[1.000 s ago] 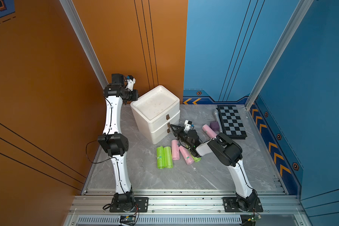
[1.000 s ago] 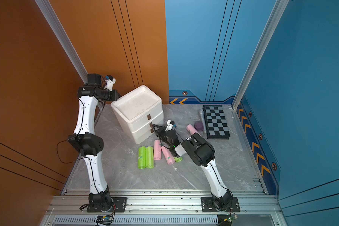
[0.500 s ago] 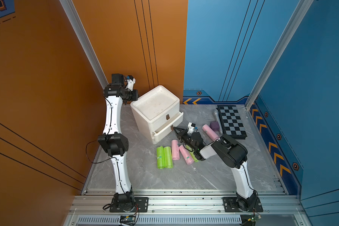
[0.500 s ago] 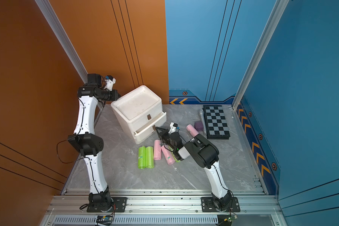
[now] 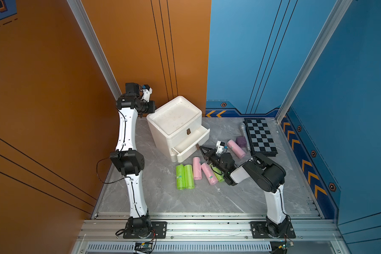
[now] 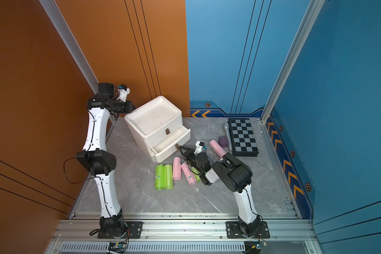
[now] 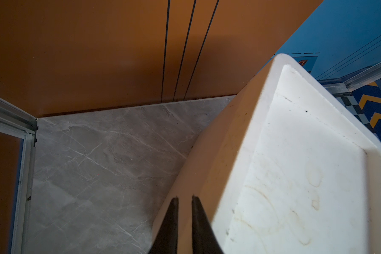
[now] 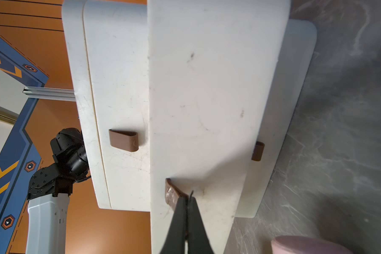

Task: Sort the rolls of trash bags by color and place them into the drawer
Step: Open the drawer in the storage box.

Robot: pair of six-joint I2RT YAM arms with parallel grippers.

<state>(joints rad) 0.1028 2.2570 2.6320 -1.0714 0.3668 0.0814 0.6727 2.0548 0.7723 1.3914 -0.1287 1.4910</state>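
Nearest the front rail, on the grey marble tabletop (image 5: 158, 198), two lime green rolls of trash bags (image 5: 180, 177) lie side by side and touching, with their long axes running from near to far. Just to their right lie two pale pink rolls (image 5: 196, 168), a little fanned. A third green roll (image 5: 217, 173) is half hidden under the right arm. All of these lie on the near side of the right gripper (image 5: 201, 150), close below it, so the right arm is clearly the nearer one (the left arm is well apart, at the back). The right gripper is clamped tight on the brown tab handle (image 8: 174, 193) of the white plastic drawer (image 5: 191, 143). This drawer stands partly pulled out, and what shows of its inside is empty. One more pink roll (image 5: 236, 149) lies further right, near the small purple cube (image 5: 240, 141). Farthest, the left gripper (image 7: 184, 201) hovers by the back corner of the white drawer chest (image 7: 295, 165). Its fingers are only a narrow slit apart and hold nothing.
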